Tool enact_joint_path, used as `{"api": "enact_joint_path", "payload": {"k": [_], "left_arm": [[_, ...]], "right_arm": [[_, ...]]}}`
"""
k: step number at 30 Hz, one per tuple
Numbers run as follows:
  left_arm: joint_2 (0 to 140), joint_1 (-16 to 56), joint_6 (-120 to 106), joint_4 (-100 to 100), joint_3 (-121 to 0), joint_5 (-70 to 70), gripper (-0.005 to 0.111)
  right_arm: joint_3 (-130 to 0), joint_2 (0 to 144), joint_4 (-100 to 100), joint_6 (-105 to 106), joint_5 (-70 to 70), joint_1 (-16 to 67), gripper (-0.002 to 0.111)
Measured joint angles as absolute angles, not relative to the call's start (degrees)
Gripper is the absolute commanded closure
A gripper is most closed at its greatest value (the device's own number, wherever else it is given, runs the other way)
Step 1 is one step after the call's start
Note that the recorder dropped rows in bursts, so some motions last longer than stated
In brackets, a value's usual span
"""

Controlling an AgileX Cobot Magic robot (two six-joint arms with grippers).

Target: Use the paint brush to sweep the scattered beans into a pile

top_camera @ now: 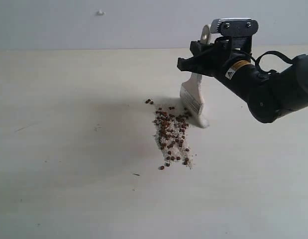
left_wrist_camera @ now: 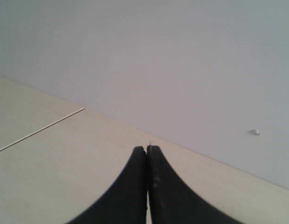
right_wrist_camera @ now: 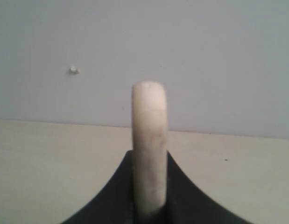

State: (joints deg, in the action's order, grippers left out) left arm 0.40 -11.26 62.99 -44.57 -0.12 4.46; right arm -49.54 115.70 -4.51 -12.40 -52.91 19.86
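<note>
The beans point(top_camera: 169, 133) lie mid-table in a long loose patch mixed with pale crumbs; two stray beans point(top_camera: 149, 101) sit apart at its far left. The paint brush point(top_camera: 192, 97) stands nearly upright. Its cream bristles point(top_camera: 198, 117) touch the table at the patch's far right edge. My right gripper point(top_camera: 197, 59) is shut on the brush's wooden handle, well above the ferrule. In the right wrist view the rounded handle end point(right_wrist_camera: 149, 121) sticks up between the fingers of the right gripper point(right_wrist_camera: 149, 153). My left gripper point(left_wrist_camera: 146, 148) is shut on nothing and points at bare table and wall.
A pale wooden table point(top_camera: 69, 149) meets a grey wall carrying a small white mark point(top_camera: 100, 12). A thin seam point(left_wrist_camera: 41, 128) crosses the table in the left wrist view. A small dark speck point(top_camera: 136, 174) lies near the patch's near end.
</note>
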Motion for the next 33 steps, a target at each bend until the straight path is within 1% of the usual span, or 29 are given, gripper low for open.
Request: {"api": "enact_joint_path", "payload": {"k": [9, 17, 21, 24, 27, 30, 33], "left_arm": [[0.4, -11.3, 63.0, -44.6, -0.1, 4.5, 0.107], [0.4, -11.3, 63.0, -44.6, -0.1, 4.5, 0.107], [0.4, -11.3, 63.0, -44.6, -0.1, 4.5, 0.107], [0.4, -11.3, 63.0, -44.6, -0.1, 4.5, 0.107], [0.4, -11.3, 63.0, -44.6, -0.1, 4.5, 0.107], [0.4, -11.3, 63.0, -44.6, -0.1, 4.5, 0.107], [0.4, -11.3, 63.0, -44.6, -0.1, 4.5, 0.107]], "right_arm": [[-49.5, 114.6, -8.0, -14.1, -52.0, 19.9, 0.108], [-49.5, 106.1, -10.1, -11.4, -46.7, 19.9, 0.108], [-49.5, 102.4, -15.6, -12.3, -43.0, 18.9, 0.108], [-49.5, 100.7, -26.0, -18.8, -41.7, 16.0, 0.108], [-49.5, 100.0, -38.7, -29.2, -43.9, 11.3, 0.108], [-49.5, 100.0, -47.4, -35.3, -50.4, 6.0, 0.108], [-49.5, 100.0, -50.1, -37.2, -58.0, 2.1, 0.108]]}}
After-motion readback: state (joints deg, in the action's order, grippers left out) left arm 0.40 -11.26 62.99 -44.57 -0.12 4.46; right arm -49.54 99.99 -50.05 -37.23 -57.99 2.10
